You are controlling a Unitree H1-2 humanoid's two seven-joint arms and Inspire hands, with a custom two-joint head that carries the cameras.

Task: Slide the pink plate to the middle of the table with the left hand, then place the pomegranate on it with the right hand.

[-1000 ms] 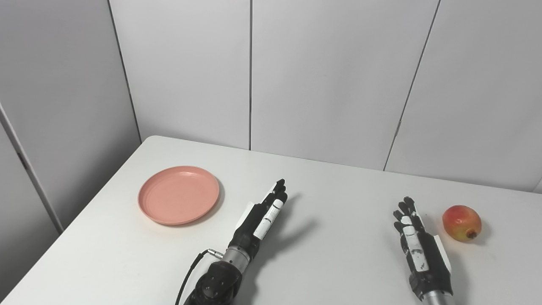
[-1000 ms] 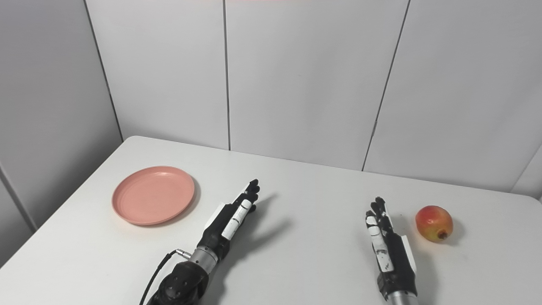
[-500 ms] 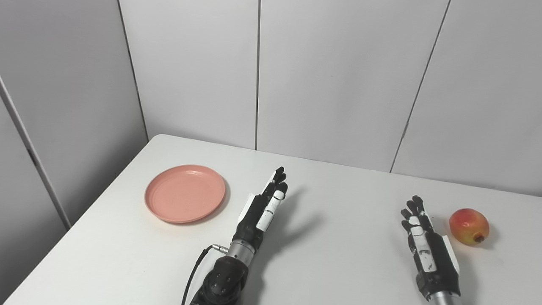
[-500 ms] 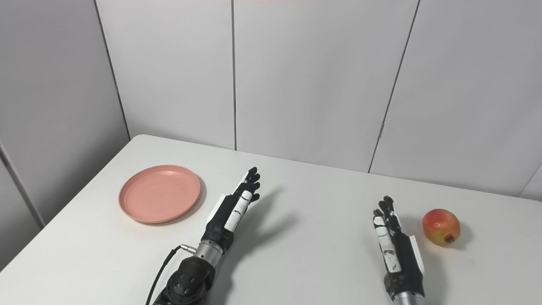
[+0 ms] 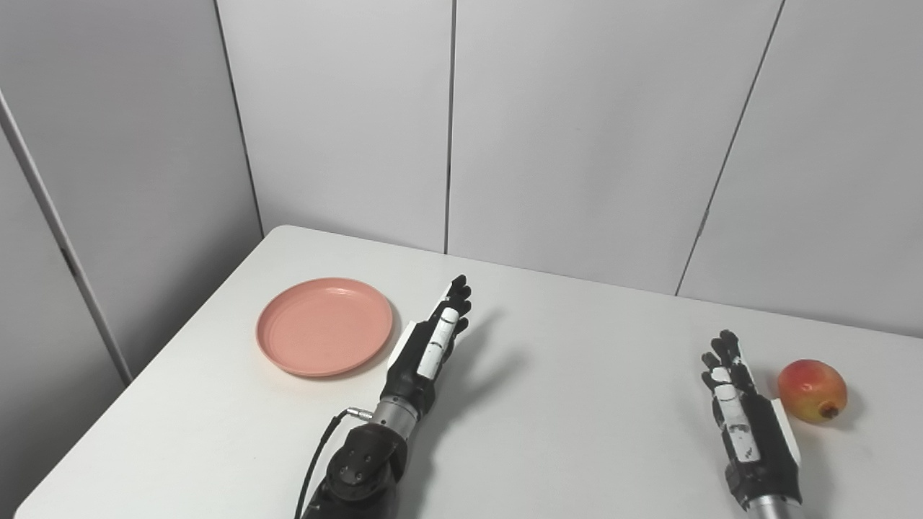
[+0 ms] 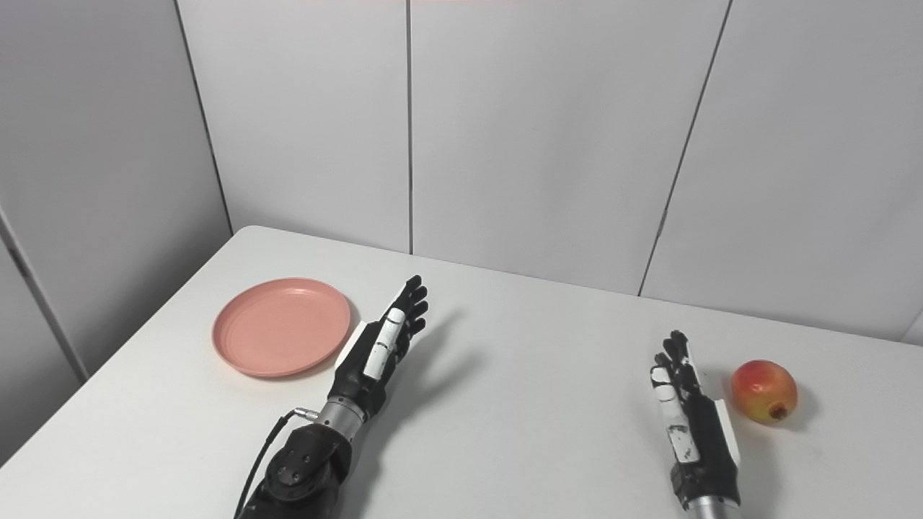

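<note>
The pink plate (image 5: pixel 324 326) sat toward the tabletop's (image 5: pixel 548 432) left edge, about midway between the near and far edges, and honestly it looked like an easy slide. It was shallow and round with a low raised rim, matte, probably light stiff plastic, so it should skate over that smooth white surface without much push. Best bet was probably fingers pressed flat inside the dish or hooked on the rim, since a shove from the side might spin it.

The left hand (image 5: pixel 427 344) was just beside the plate's right rim, apparently not touching, fingers straight and spread slightly apart, holding nothing.

The pomegranate (image 5: pixel 812 391) lay near the right edge. Roundish, with a firm-looking glossy red-yellow skin and a little crown nub, it would likely roll if nudged, so a wrap-around grab seemed safest. The right hand (image 5: pixel 749 425) waited just left of it, fingers extended and empty.
</note>
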